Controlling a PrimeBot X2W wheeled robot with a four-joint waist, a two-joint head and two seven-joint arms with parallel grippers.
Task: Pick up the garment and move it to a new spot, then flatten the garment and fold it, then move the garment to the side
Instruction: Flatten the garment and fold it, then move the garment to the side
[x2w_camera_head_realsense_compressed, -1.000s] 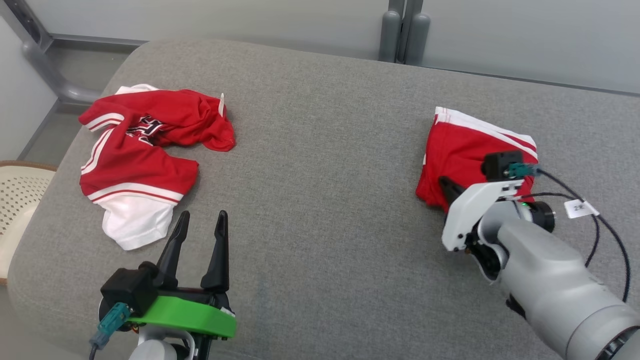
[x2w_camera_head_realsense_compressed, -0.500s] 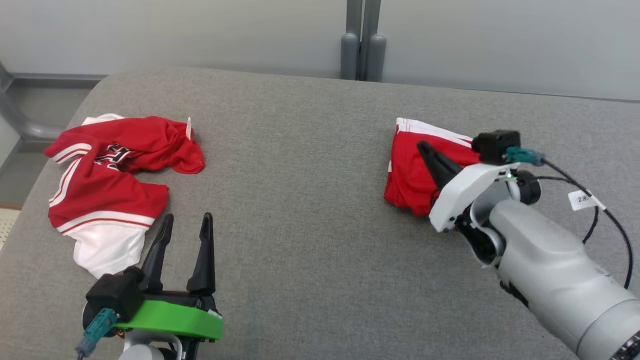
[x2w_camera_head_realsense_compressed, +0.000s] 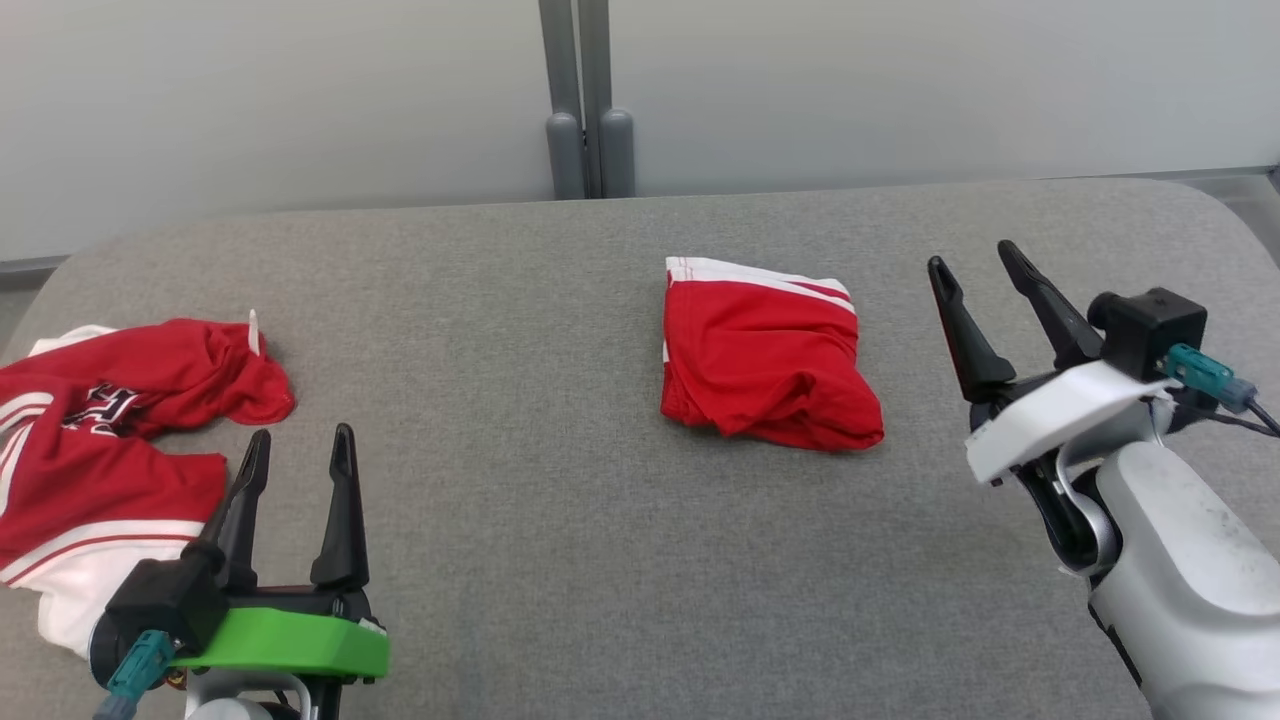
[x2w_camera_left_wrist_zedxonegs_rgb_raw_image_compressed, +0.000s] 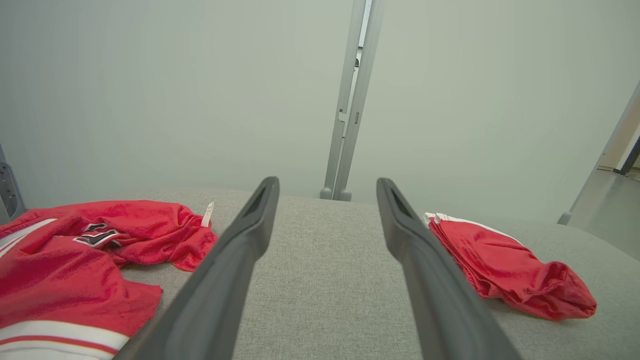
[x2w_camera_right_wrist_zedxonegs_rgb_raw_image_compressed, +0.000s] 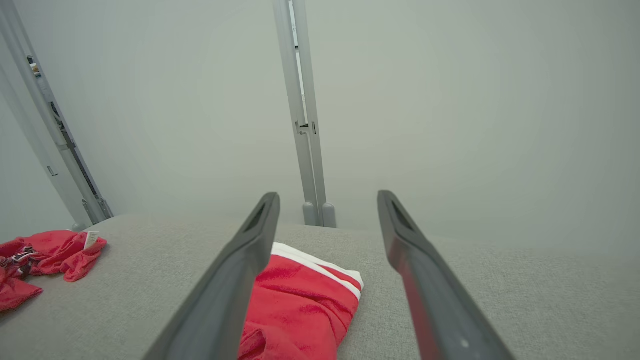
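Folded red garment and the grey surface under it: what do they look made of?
Folded red garment: likely a thin synthetic sports knit, slightly sheeny, with soft drooping creases and white stripe trim. Grey surface: looks like woven upholstery fabric over padding, matte, with a visible heathered weave and rounded edges; the padding is a guess.

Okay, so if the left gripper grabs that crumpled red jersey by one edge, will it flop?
Probably floppy: the crumpled jersey lies in soft folds, so it should hang and unfurl from a pinched edge. Likely light, since the fabric looks thin. Its slight sheen suggests it could slip unless the left gripper pinches firmly.
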